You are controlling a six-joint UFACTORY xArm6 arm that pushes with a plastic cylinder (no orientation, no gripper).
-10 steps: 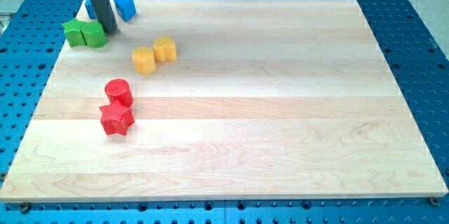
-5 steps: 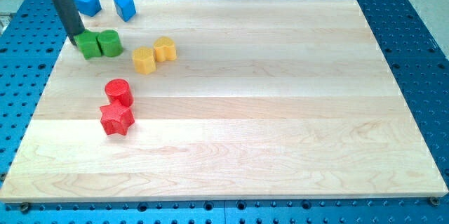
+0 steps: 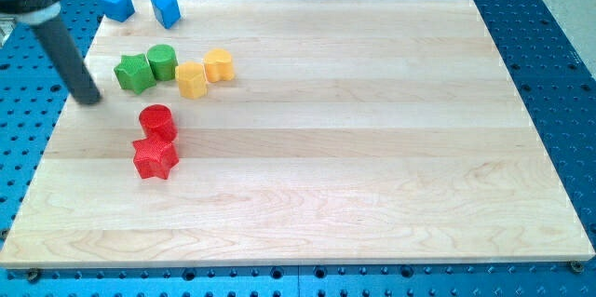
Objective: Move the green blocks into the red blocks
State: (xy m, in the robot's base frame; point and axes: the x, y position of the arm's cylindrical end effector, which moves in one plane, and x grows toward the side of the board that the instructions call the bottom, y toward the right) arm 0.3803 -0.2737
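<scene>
A green star block (image 3: 134,73) and a green cylinder (image 3: 162,60) lie side by side at the upper left of the wooden board (image 3: 372,148). The cylinder touches a yellow block (image 3: 191,80). A red cylinder (image 3: 157,121) and a red star block (image 3: 154,158) sit just below them, touching each other. My tip (image 3: 91,100) is to the left of the green star and slightly below it, apart from it, near the board's left edge.
A second yellow block (image 3: 218,64) sits next to the first. Two blue blocks (image 3: 116,4) (image 3: 167,10) lie at the board's top left corner. A blue perforated table (image 3: 559,74) surrounds the board.
The green blocks slid right and down, from the left edge to beside the yellow block. My tip moved from their right to their left, then level down the board and away from them.
</scene>
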